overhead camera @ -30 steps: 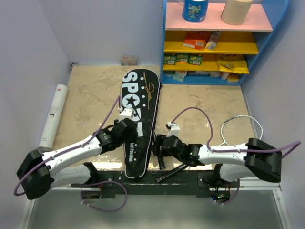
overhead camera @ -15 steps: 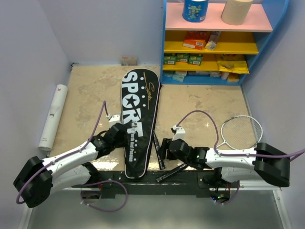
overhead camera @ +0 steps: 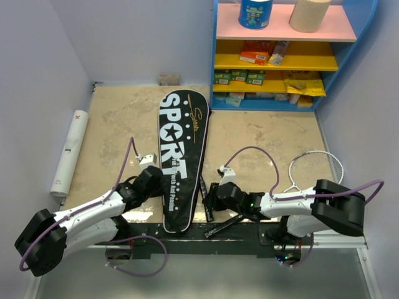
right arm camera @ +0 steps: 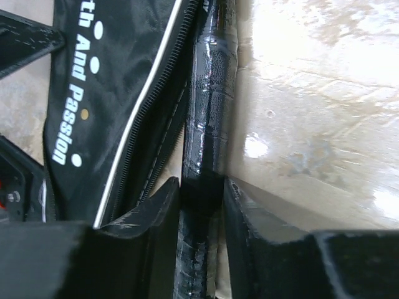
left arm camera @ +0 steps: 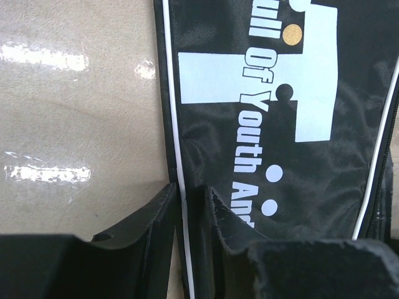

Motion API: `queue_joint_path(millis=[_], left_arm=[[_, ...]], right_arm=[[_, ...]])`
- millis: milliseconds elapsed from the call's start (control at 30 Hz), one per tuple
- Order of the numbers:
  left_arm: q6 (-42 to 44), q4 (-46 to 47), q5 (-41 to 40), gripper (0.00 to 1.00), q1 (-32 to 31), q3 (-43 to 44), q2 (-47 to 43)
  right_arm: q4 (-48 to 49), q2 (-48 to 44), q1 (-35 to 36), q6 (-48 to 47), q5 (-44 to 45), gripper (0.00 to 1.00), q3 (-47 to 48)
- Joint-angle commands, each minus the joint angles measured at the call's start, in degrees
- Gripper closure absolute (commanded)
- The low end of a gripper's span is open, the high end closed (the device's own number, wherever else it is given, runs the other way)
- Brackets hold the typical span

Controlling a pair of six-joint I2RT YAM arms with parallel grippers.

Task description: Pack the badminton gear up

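The black bag [overhead camera: 181, 149] lettered SPORT lies lengthwise on the table, its narrow end toward the arms. My left gripper [overhead camera: 161, 179] is closing on the bag's white-piped left edge [left arm camera: 176, 156], which lies between the fingers [left arm camera: 190, 190]. A black racket handle [overhead camera: 202, 182] sticks out along the bag's open zipper side. My right gripper [overhead camera: 207, 196] is shut on that handle [right arm camera: 212, 93], a finger pressed to each side [right arm camera: 202, 184]. A second racket lies at the right, with its silver head [overhead camera: 315, 169] and black handle [overhead camera: 225, 224]. The long white tube [overhead camera: 68, 152] lies along the left wall.
A blue shelf unit [overhead camera: 277, 56] with boxes and packets stands at the back right. A blue-wrapped roll [overhead camera: 255, 12] and a beige roll [overhead camera: 310, 14] sit on top of it. A small box [overhead camera: 168, 79] sits by the back wall.
My left gripper has come down at the bag's left edge and is closing on it. My right gripper has narrowed onto the racket handle.
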Motion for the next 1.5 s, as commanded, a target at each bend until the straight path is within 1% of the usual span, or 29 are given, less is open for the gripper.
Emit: queue_joint_path(millis=[0, 33, 100, 133, 233, 400, 567, 667, 767, 867, 1000, 1133, 1267, 1467], left_arm=[[-0.87, 3.49, 1.60, 0.73, 0.42, -1.82, -1.19], [-0.70, 4.02, 1.87, 0.73, 0.42, -2.08, -1.28], [-0.26, 4.90, 2.75, 0.74, 0.42, -2.70, -1.28], [-0.34, 5.16, 2.92, 0.75, 0.42, -2.87, -1.19], [0.01, 6.39, 3.63, 0.76, 0.42, -3.75, -1.28], [0.53, 7.27, 4.33, 0.78, 0.42, -4.54, -1.37], [0.97, 7.71, 4.51, 0.78, 0.42, -4.98, -1.37], [1.15, 7.80, 4.33, 0.79, 0.42, -4.98, -1.37], [1.24, 7.98, 4.24, 0.79, 0.42, -4.90, -1.46], [1.33, 8.24, 4.16, 0.80, 0.42, -4.90, -1.28], [1.41, 8.33, 4.24, 0.81, 0.42, -4.98, -1.19], [1.59, 8.94, 5.03, 0.82, 0.34, -4.81, -1.28], [1.68, 10.17, 6.96, 0.83, 0.42, -5.07, -1.28], [2.20, 12.02, 8.81, 0.85, 0.42, -5.86, -0.58]], right_arm=[[5.03, 2.34, -0.05, 0.66, -2.67, 0.73, -0.25], [5.56, 2.61, 0.04, 0.74, -2.84, 0.81, -0.16], [6.88, 3.66, -0.05, 1.01, -3.28, 0.89, 0.10], [7.41, 4.01, -0.05, 1.18, -3.46, 0.95, 0.36], [10.04, 5.77, -0.05, 1.79, -4.51, 1.00, 0.89], [15.13, 8.67, -0.05, 2.24, -6.80, 1.00, 1.95], [16.38, 8.76, -0.05, 2.24, -7.94, 1.00, 3.26], [14.19, 6.66, 0.04, 1.71, -7.51, 1.00, 3.97], [8.49, 3.50, 0.04, 0.39, -7.07, 1.00, 5.11], [6.36, -0.11, 0.04, -0.22, -6.98, 1.00, 5.37], [5.04, -2.14, 0.13, -0.22, -6.63, 1.00, 5.46], [8.37, -0.21, 0.13, 0.74, -8.29, 1.00, 5.20], [13.99, 2.52, 0.22, 2.15, -9.09, 1.00, 4.67], [18.21, 4.81, 0.66, 3.12, -10.84, 1.00, 5.64]])
